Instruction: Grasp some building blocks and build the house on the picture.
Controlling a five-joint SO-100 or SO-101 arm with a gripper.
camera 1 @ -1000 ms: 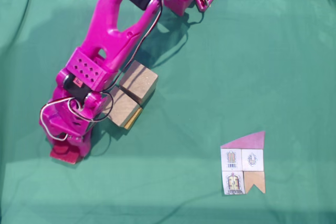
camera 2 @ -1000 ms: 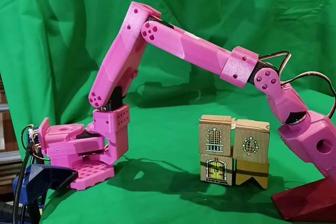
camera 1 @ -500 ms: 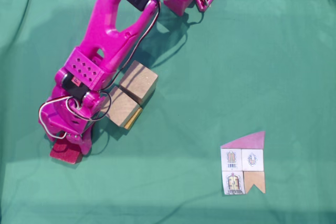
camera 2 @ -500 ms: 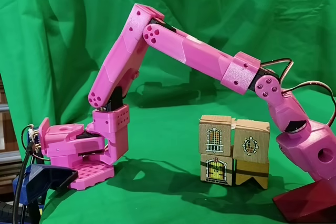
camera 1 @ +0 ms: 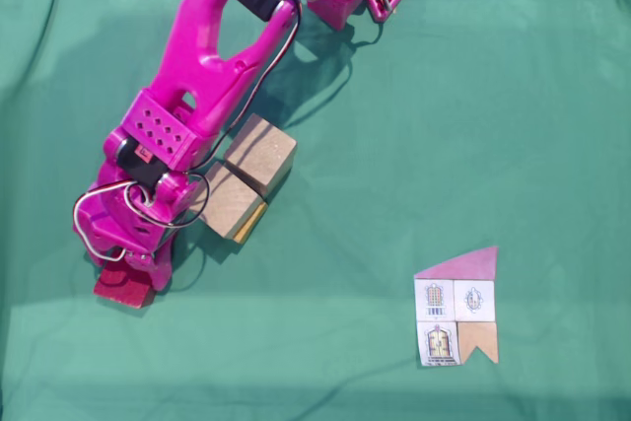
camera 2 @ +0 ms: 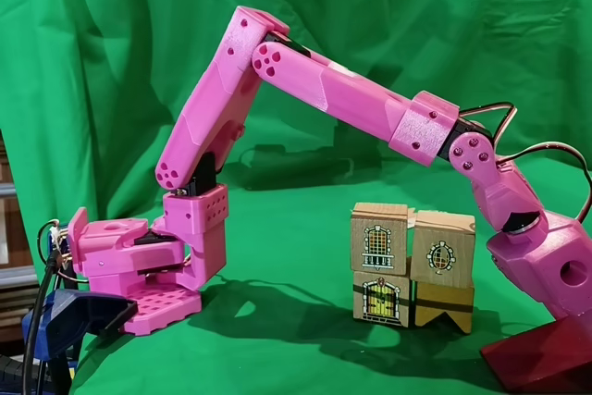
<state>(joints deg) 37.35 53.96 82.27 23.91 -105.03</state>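
The pink arm (camera 1: 202, 56) is reaching down from its base at the top of a fixed view looking from above, its wrist sitting over the left edge of the stacked wooden cubes (camera 1: 246, 176). In a fixed view from the side, these cubes (camera 2: 412, 265) are standing two wide and two high on the green cloth covering the bench (camera 2: 277, 265), their faces printed with windows and a door. The pincer (camera 1: 126, 278) is lying down at the magenta-red roof block (camera 1: 120, 289), which is resting on the cloth just below and left of the cubes; from the side that block (camera 2: 536, 358) is showing at the lower right corner, with the wrist housing sitting right over it. Whether the fingers are spread or pinching the block I cannot tell, since the arm is hiding them. The house picture (camera 1: 456, 308) is lying flat well apart, toward the lower right.
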